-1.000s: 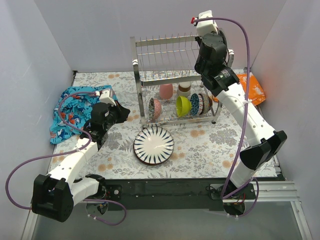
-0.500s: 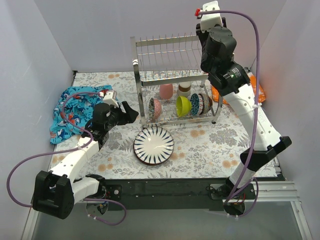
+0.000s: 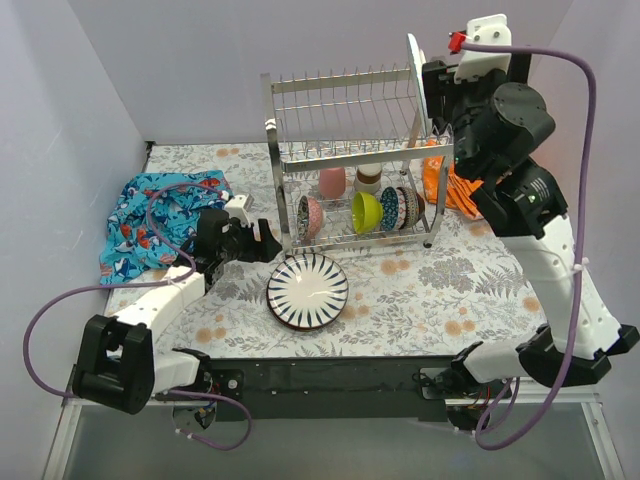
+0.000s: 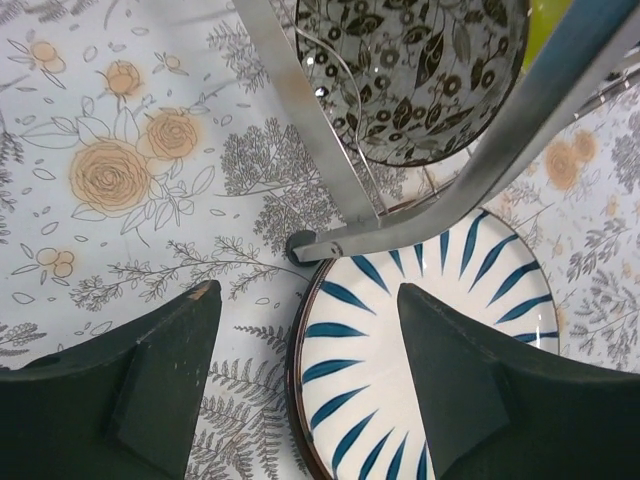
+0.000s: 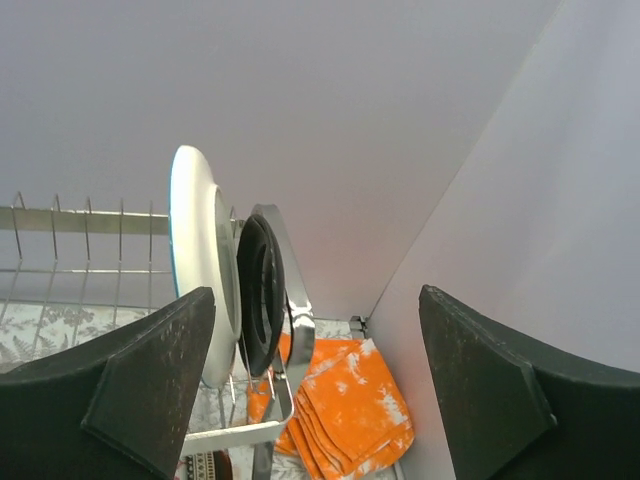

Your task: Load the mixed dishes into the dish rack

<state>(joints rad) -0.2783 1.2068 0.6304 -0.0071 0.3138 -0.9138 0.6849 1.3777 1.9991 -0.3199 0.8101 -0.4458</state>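
Note:
The chrome dish rack (image 3: 345, 150) stands at the back of the table. A white plate (image 5: 195, 270) and a black plate (image 5: 262, 295) stand on edge at the right end of its upper shelf. My right gripper (image 5: 315, 293) is open just right of them, holding nothing. The lower shelf holds a pink cup (image 3: 332, 182), a lime bowl (image 3: 366, 212) and patterned bowls (image 3: 398, 208). A blue-striped plate (image 3: 308, 291) lies flat in front of the rack. My left gripper (image 4: 305, 293) is open over its left rim, beside the rack's foot (image 4: 300, 247).
A folded orange cloth (image 5: 345, 400) lies right of the rack against the side wall. A blue patterned cloth (image 3: 150, 215) is bunched at the left. A leaf-patterned bowl (image 4: 410, 70) sits in the lower shelf just above my left gripper. Walls enclose three sides.
Both grippers opened. The right arm swung right, off the rack, and the white plate now stands in the upper shelf. My left gripper lowered to the striped plate's rim.

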